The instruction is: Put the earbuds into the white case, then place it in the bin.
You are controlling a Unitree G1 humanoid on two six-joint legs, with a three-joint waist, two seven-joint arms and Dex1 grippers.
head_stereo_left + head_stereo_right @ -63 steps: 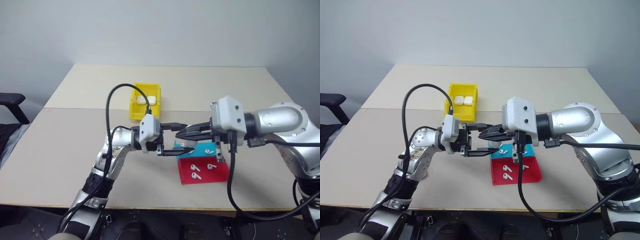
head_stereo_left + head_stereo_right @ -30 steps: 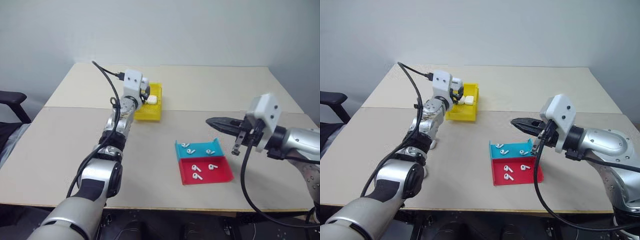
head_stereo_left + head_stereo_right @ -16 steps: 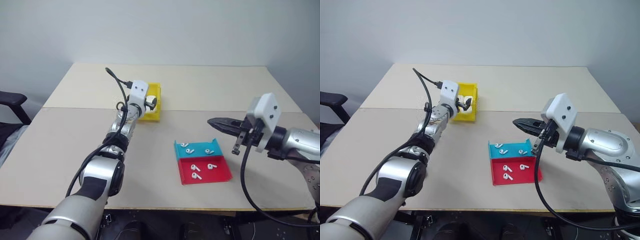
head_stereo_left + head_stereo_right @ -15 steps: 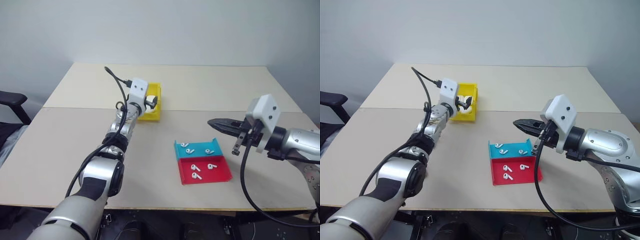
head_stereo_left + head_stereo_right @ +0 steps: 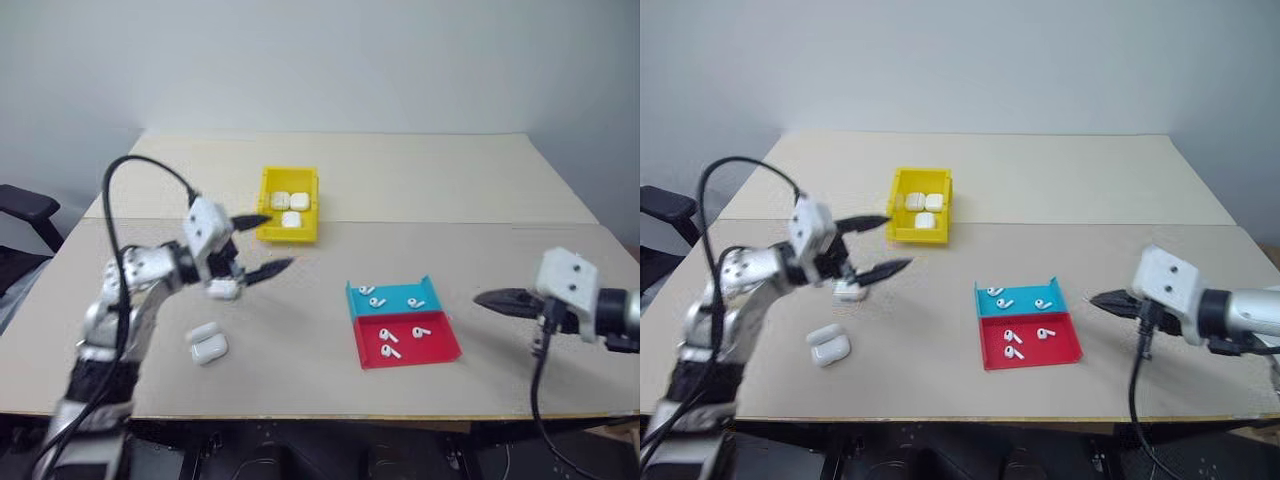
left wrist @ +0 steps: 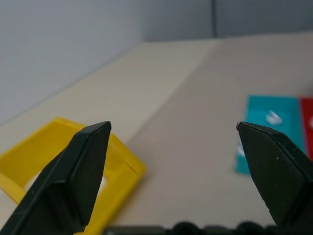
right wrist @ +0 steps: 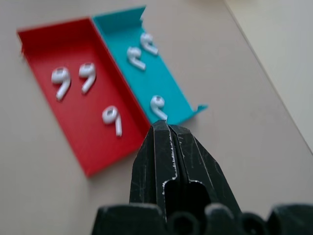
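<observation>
Lengthwise, the bin (image 5: 288, 217) runs front to back; left end effector (image 5: 262, 244) gapes empty, right end effector (image 5: 487, 297) pinched empty

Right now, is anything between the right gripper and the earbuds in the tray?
Nothing visible. The right gripper, jaws shut, hangs off the tray's right side over bare table. Six earbuds lie loose inside, three per half. Only the tray's low wall lies between.
</observation>
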